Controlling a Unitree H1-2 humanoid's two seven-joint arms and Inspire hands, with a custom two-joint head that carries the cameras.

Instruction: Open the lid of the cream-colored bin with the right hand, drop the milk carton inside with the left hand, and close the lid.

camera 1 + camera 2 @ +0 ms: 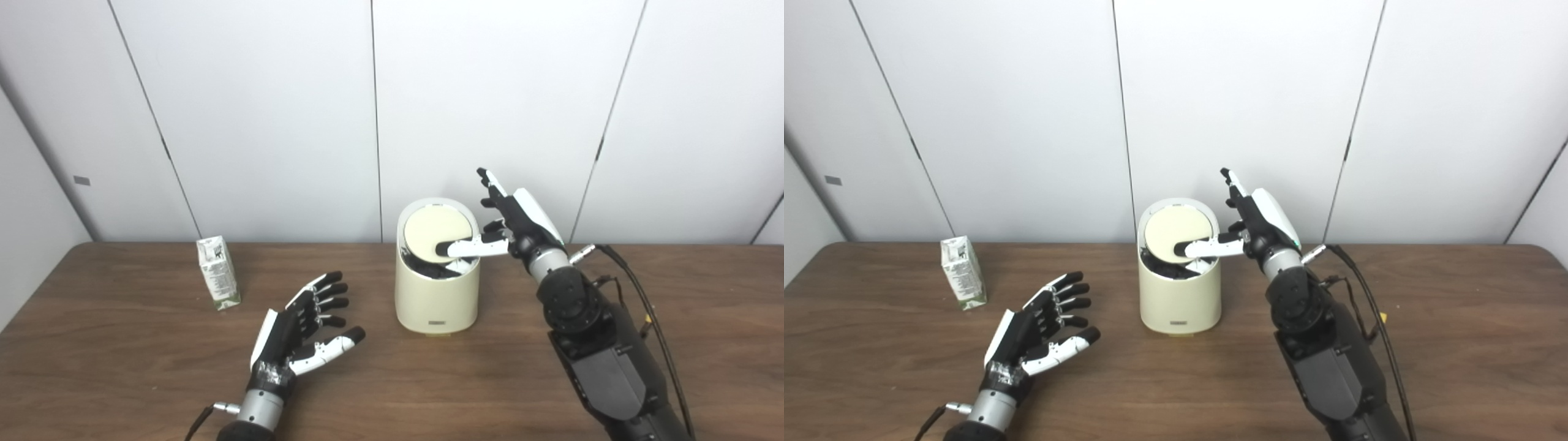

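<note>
The cream-colored bin (436, 294) stands at the table's middle back. Its round lid (436, 234) is tilted up toward the wall, showing a dark gap at the front. My right hand (511, 223) is beside the bin's right rim, fingers spread upward, thumb reaching over the lid's lower edge. The milk carton (217, 272) stands upright at the back left of the table. My left hand (303, 334) rests open and empty above the table, to the right and front of the carton and left of the bin. In the right eye view the carton (962, 272) stands apart from the hand.
The brown wooden table (122, 367) runs up to a white panelled wall. A black cable (649, 318) trails along my right forearm.
</note>
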